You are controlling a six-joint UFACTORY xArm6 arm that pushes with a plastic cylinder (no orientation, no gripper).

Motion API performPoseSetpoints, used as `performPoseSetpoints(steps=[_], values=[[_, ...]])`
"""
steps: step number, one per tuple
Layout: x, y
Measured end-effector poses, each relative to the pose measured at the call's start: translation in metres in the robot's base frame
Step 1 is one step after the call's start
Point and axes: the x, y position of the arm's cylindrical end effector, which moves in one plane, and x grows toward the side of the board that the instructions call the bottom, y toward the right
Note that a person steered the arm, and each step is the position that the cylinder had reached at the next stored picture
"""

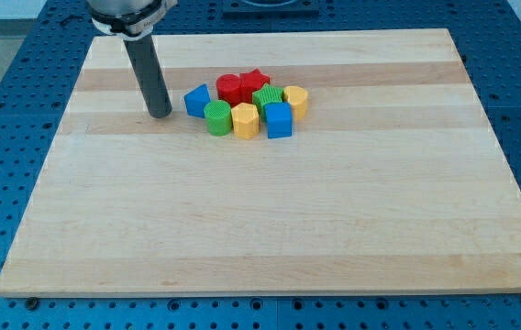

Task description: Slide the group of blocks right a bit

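Filling most of the view is a light wooden board, w/ blue perforated table showing round its edges. Next in size: the dark rod, coming down from the view's top left, standing near upright. No jaws or fingers on it, so nothing is gripped or clenched; my tip rests on the board, free of any block, just left of the group w/ a small gap to the blue triangular block.

Group sits in the board's upper middle, packed tight, approx 8 blocks. Back row: red round block touching red star block. Mid: green block, shape unclear, and yellow block at the group's right end. Front row, left to right: green cylinder, yellow hexagonal block, blue cube-like block. Blue triangular block is the leftmost, nearest my tip.
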Motion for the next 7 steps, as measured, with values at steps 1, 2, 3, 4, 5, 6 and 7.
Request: performPoseSetpoints(steps=[1, 2, 3, 4, 5, 6, 7], values=[[0.000, 0.017], [0.000, 0.034], [0.000, 0.048], [0.000, 0.042], [0.001, 0.005], [-0.014, -0.025], [-0.038, -0.025]])
